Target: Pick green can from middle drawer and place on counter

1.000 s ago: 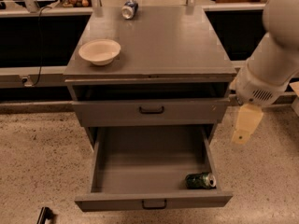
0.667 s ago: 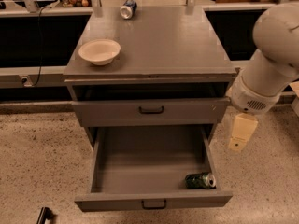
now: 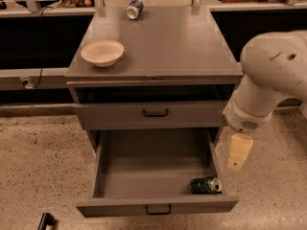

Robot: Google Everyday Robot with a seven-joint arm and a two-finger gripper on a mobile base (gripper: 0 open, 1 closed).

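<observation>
The green can [image 3: 205,185] lies on its side in the front right corner of the middle drawer [image 3: 144,166], which is pulled out. My gripper [image 3: 236,163] hangs below the white arm [image 3: 268,80], just outside the drawer's right wall, above and to the right of the can and apart from it. The grey counter [image 3: 163,42] is the cabinet top above.
A beige bowl [image 3: 102,52] sits on the counter's left side. A blue-and-silver can [image 3: 135,8] lies at the counter's back edge. A closed drawer with a dark handle [image 3: 156,112] is above the open one. Speckled floor surrounds the cabinet.
My arm has swung left and the gripper has moved left and down, closer to the drawer's right wall. The can, bowl and drawer have not moved.
</observation>
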